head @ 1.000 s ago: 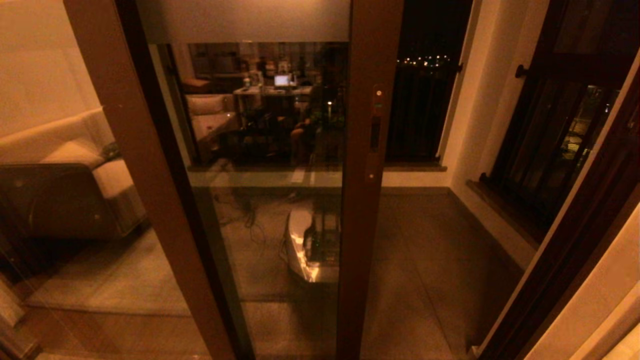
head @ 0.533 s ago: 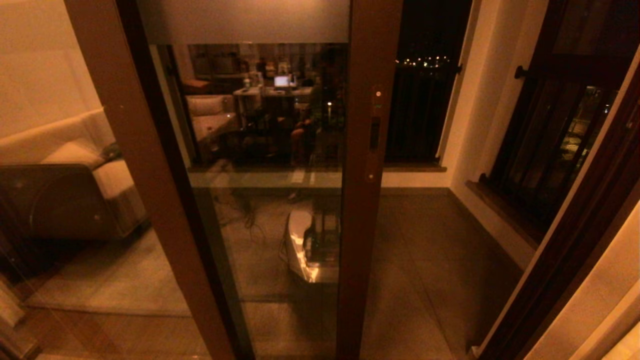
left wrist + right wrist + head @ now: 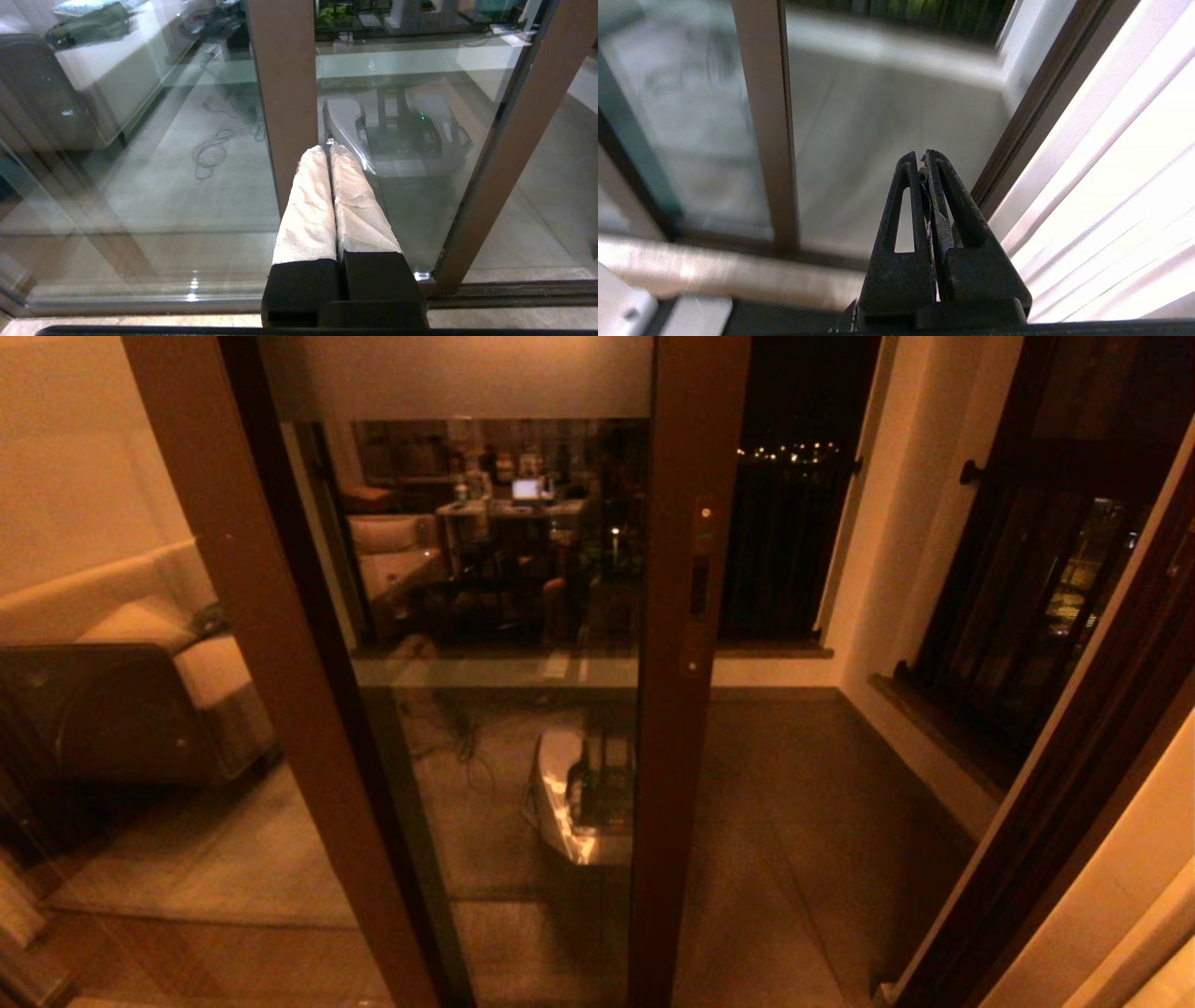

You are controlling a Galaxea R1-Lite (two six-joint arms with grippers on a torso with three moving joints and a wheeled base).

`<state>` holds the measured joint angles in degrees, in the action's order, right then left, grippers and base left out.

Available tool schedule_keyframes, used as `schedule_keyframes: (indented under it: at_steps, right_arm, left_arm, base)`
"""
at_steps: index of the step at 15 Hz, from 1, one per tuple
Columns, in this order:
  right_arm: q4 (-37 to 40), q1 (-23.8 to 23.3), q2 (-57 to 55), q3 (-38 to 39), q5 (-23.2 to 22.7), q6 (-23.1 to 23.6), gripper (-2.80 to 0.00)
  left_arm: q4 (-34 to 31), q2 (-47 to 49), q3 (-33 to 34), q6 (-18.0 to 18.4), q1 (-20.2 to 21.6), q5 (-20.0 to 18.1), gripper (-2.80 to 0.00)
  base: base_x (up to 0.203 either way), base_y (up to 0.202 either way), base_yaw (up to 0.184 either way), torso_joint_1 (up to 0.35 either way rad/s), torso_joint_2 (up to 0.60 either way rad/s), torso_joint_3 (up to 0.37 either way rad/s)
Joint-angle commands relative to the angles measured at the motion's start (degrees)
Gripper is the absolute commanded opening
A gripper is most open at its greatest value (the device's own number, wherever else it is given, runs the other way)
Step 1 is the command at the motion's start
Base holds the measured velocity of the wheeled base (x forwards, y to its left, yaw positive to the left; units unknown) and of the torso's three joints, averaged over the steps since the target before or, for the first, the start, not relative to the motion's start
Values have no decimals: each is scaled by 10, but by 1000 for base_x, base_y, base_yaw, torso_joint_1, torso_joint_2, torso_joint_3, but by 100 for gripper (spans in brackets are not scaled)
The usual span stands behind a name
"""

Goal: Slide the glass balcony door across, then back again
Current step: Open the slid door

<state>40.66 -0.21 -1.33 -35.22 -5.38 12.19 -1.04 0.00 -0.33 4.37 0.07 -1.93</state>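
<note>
Glass balcony door [image 3: 485, 616] half across the opening: its stile with the lock plate [image 3: 700, 583] stands mid-frame in the head view, open doorway to the balcony floor [image 3: 822, 784] on its right, second glass panel showing the sofa [image 3: 140, 644] on its left. Neither arm visible from the head. Left gripper [image 3: 329, 149] clenched, cloth-wrapped fingers [image 3: 308, 205] pressed together, empty, low down and pointing at the glass just beside a brown upright; contact with the glass not resolvable. Right gripper [image 3: 922, 158] also clenched on nothing, low, aimed at the open gap between door edge and the outer frame [image 3: 1017, 140], well clear of both. Likely step: bring an arm onto the door stile to start a push. To do it well: contact the wood stile, not the glass pane; flat side of the closed fingers against the stile edge, near lock-plate height rather than down by the track, to avoid racking the panel. Push parallel to the track [image 3: 514, 294], steady and slow; no inward load on the glass. Right gripper looks better placed for shoving the free edge leftward; left better for the return stroke. Risk: fingers slipping off the edge into the gap, or pinching against the frame at end of travel, so ease off before the stop.
</note>
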Motion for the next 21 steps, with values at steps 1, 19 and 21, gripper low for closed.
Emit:
schedule_keyframes:
  at_steps: [1,19,21]
  right_arm:
    - [-51,1,14,104,0,-3,-280]
    - [-400,3,13,352,27,-55,-280]
    - [-400,3,13,352,27,-55,-280]
  left_arm:
    - [0,0,0,0,0,0,-280]
    - [12,255,-212,35,2,-140,-280]
    - [35,397,-283,24,-1,-195,-280]
  base:
    - [0,0,0,0,0,0]
    - [0,0,0,0,0,0]
    - [0,0,0,0,0,0]
